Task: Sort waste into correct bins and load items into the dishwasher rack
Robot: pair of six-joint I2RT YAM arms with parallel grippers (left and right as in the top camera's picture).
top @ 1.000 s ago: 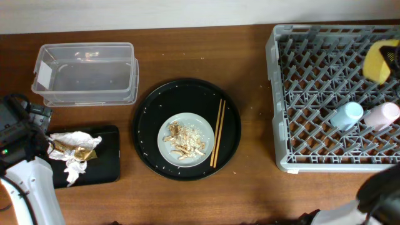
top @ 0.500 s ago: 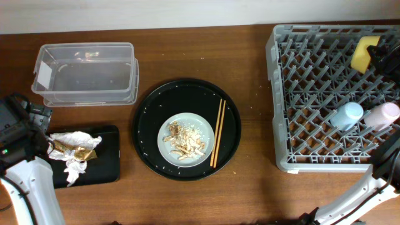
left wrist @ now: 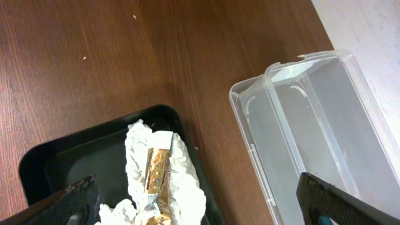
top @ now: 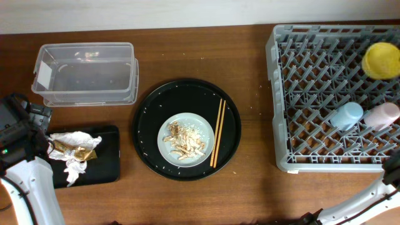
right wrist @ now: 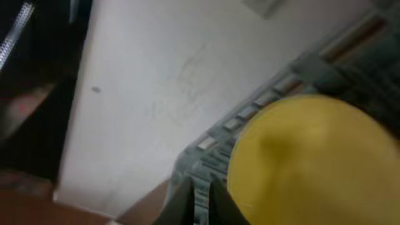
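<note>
The crumpled white napkin [top: 75, 156] and the brown-gold wrapper [top: 70, 149] lie in the shallow black tray [top: 109, 156]. The left wrist view shows the same napkin [left wrist: 181, 172] and wrapper [left wrist: 156, 169]. My left gripper [left wrist: 203, 203] is open above them and holds nothing. The clear tub [top: 87, 78] is empty. The grey plate [top: 182, 139] bears food scraps [top: 184, 144], and the chopsticks [top: 217, 132] lie beside it. The dishwasher rack [top: 281, 94] holds the blue cup [top: 345, 115] and pink cup [top: 381, 115]. My right gripper [right wrist: 201, 187] has its fingers almost together on the rim of the blurred yellow bowl [right wrist: 312, 156].
The plate and chopsticks sit on a large round black tray [top: 150, 109] at the table's middle. My left arm [top: 19, 134] is at the left edge by the shallow tray. A part of my right arm [top: 392, 172] shows at the lower right, past the rack.
The yellow bowl is now over the rack's far right corner. My right arm holds it by the rim. The left arm has not moved.
</note>
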